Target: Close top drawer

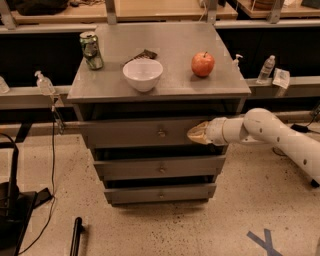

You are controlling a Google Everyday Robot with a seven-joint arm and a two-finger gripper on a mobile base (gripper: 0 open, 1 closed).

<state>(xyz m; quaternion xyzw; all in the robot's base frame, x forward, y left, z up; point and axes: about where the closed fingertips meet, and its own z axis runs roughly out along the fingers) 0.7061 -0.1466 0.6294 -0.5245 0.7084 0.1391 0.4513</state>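
At top drawer (134, 133) front — the claw (193, 134).

Lab: workbenches (150, 9), claw (195, 134) at top drawer (125, 134)

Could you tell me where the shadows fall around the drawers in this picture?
Camera view: the cabinet top is brightest; beneath it a dark shadow band lies above the top drawer, where the gripper sits right of the knob; dark gaps separate the lower drawers.
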